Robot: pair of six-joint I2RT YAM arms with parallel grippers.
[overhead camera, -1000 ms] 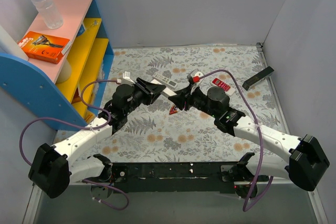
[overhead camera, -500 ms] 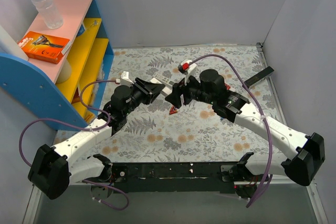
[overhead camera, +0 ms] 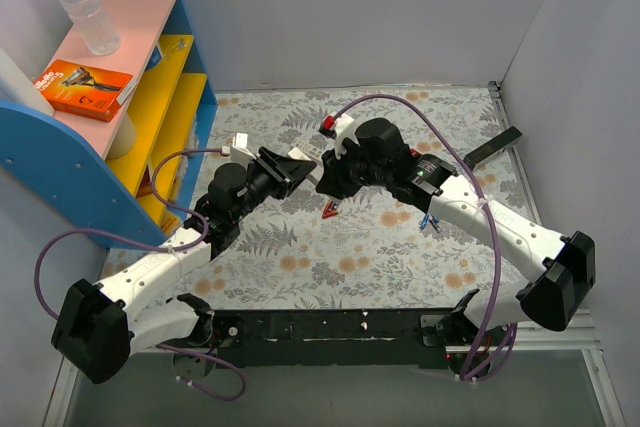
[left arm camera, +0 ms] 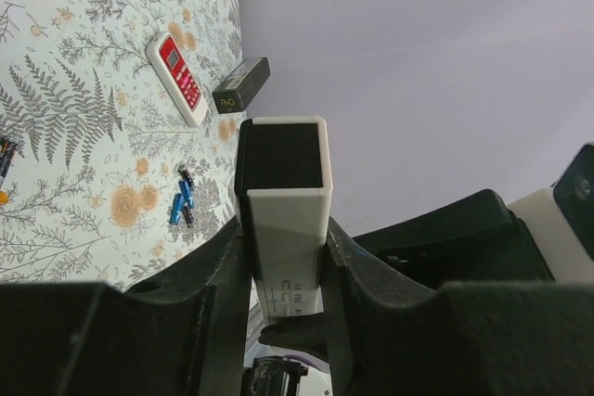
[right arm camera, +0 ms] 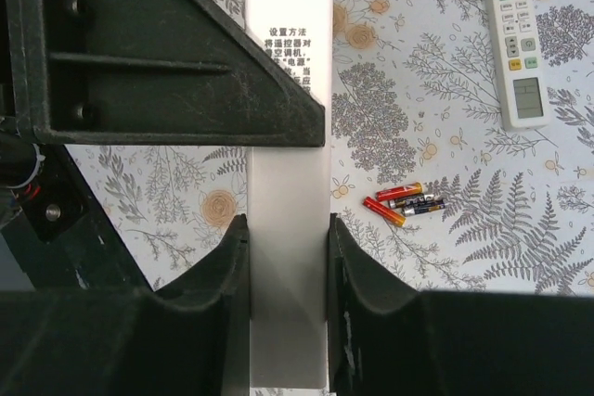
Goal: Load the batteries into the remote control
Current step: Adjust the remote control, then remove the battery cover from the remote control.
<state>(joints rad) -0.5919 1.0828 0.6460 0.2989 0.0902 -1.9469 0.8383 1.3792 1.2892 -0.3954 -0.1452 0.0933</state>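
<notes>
The left gripper [left arm camera: 286, 252] pinches the white remote control [left arm camera: 283, 206] across its width, with the dark end pointing away past the fingertips. The right gripper [right arm camera: 288, 238] presses on the same bar's long sides, its printed label ahead of those fingers. The blue batteries [left arm camera: 180, 203] lie on the floral table [left arm camera: 74, 136], well off to the left fingers' right and near a red remote [left arm camera: 178, 76].

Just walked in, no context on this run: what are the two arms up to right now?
Both arms hold the long white remote control in the air between them, above the table. The left gripper has its jaws shut on it, the dark end sticking out past them. The right gripper clamps the white body too. The blue batteries lie loose on the table, not yet picked up.
</notes>
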